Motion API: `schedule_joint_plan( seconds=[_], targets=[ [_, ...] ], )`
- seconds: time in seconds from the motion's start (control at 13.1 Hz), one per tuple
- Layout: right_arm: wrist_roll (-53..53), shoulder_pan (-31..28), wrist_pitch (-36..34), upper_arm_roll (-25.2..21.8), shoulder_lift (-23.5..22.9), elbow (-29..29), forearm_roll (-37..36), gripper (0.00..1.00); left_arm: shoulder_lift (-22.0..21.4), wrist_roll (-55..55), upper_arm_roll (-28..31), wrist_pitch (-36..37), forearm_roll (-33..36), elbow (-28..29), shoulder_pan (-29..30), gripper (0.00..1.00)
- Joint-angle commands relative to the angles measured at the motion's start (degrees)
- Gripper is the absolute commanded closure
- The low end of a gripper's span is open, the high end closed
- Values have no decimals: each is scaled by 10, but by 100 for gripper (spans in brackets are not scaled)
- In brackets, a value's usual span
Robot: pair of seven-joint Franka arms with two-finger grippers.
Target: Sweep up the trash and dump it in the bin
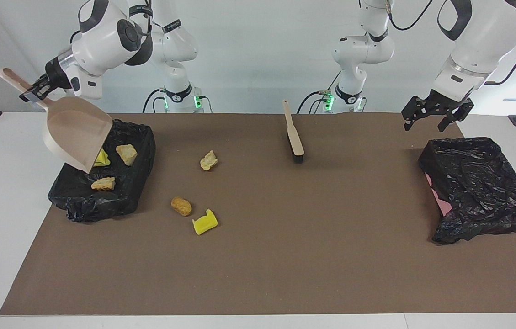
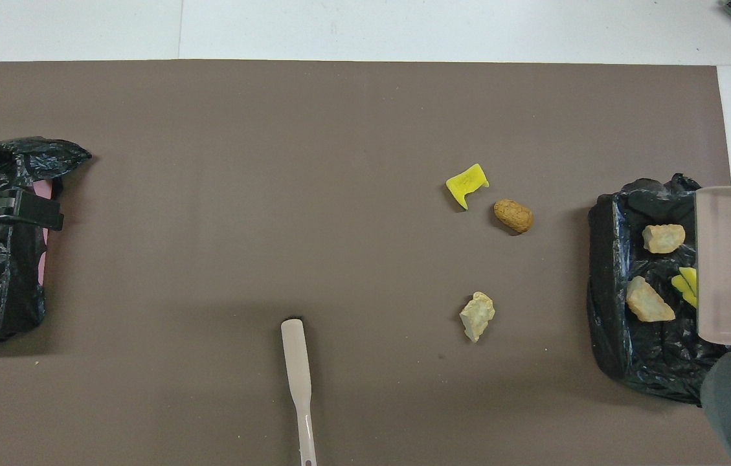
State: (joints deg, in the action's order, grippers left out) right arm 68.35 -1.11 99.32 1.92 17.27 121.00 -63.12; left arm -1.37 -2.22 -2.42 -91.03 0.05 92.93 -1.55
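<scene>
Brown matting covers the tabletop point(image 1: 285, 274), and over the bin point(image 1: 141, 183) at its own end the right gripper point(image 1: 34, 93) is clamped on the handle of the dustpan point(image 1: 77, 137), tipped mouth-down above the four bits of trash already in there, while the left gripper point(image 1: 436, 112) waits with fingers spread above the second black bag point(image 1: 477, 187). Three pieces remain out on the matting: a pale lump point(image 1: 209, 160), a brown lump point(image 1: 181, 206) and a yellow sponge chunk point(image 1: 205, 222), with the brush point(image 1: 294, 135) lying nearer to the robots. I would worry that the low pan lip could snag the loose bin liner as it swings away and drag it or spill the contents, and that light sponge may bounce off the brush instead of riding into the pan.
</scene>
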Motion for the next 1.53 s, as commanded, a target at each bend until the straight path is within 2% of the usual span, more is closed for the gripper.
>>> schedule_joint_plan(
  seconds=[0.0,0.31,0.46,0.69,0.77,1.0,1.15,1.22,1.45],
  targets=[
    [-44,5,-59,26,-61,-87,85,100,2,-11,-3,13,9,-6,7,0],
    [-108,10,-75,52,-120,-162,259,100,3,-9,-3,12,7,-7,8,0],
    [-215,55,-76,55,-144,-166,280,100,0,-7,-4,8,-7,0,7,0],
    [-400,83,-74,56,-186,-180,408,100,-3,-15,-2,11,-20,7,7,0],
    [-464,113,-76,56,-209,-200,420,100,-3,-13,-2,13,-20,7,7,0],
    [-645,155,-99,56,-294,-298,509,100,-5,-13,-2,21,-20,8,2,0],
    [-765,191,-135,56,-360,-388,527,100,-7,-16,-2,23,-19,9,-1,0],
    [-829,210,-141,56,-394,-428,533,100,-12,-24,-2,24,-18,15,-1,0],
    [-963,236,-135,56,-466,-521,610,100,-17,-31,-2,24,-18,24,0,0]
  ],
)
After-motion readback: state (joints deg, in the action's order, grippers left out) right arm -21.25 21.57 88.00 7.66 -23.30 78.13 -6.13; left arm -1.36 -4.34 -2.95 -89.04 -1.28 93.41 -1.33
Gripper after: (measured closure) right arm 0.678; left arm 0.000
